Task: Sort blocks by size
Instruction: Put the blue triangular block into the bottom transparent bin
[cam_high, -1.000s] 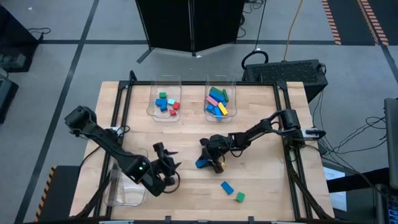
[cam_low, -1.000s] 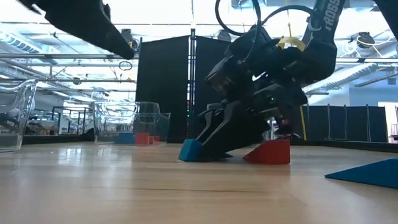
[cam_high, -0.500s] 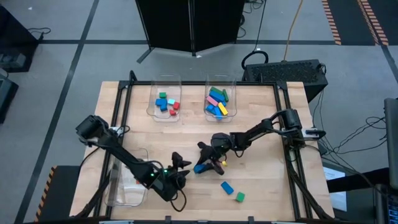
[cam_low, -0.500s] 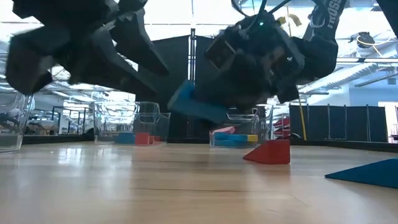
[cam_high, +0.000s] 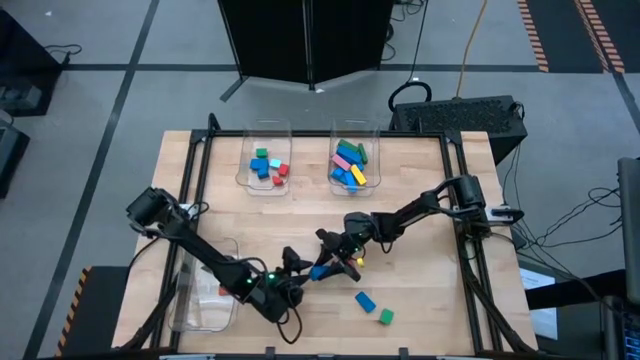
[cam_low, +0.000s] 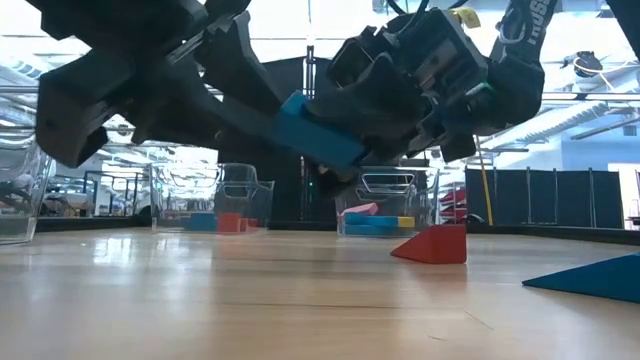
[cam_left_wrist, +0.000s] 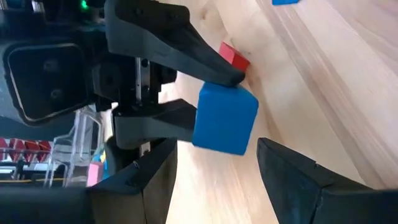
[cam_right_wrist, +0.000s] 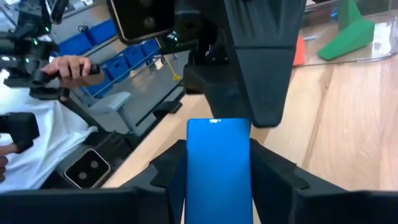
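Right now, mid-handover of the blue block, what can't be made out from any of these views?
- Whether the left gripper touches the blue block: high view too small, its own fingers only flank it in the left wrist view.
- The bin on the left: contents partly hidden under the left arm, high view.
- The red block: length unreadable end-on, low view.
- The right gripper hides the block's lower end.

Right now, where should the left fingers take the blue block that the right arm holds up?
On the free end of the blue block, which sticks out past the right gripper. The open left gripper faces that end already; close across its flat sides.
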